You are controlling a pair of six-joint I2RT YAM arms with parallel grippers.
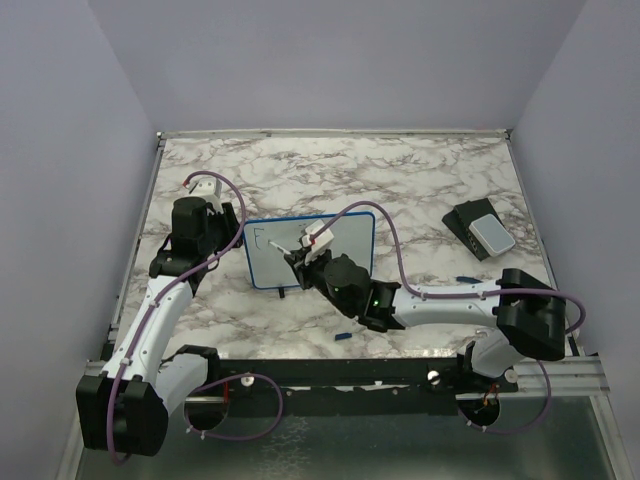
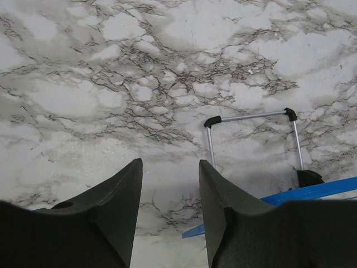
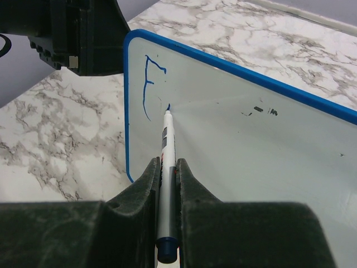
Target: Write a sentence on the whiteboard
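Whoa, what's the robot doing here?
It's writing on a little whiteboard. The right gripper is shut on a marker, with the tip against the board just beside a blue F, the only letter there yet. The left gripper hangs open and empty by the board's left edge.

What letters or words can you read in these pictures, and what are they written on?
"F": blue letter handwritten near the top left corner of the whiteboard.
Blue dab at the tip of the marker: not a letter yet.
Print on the marker's barrel: too blurred to read.
Small dark marks on the board: too small to read.
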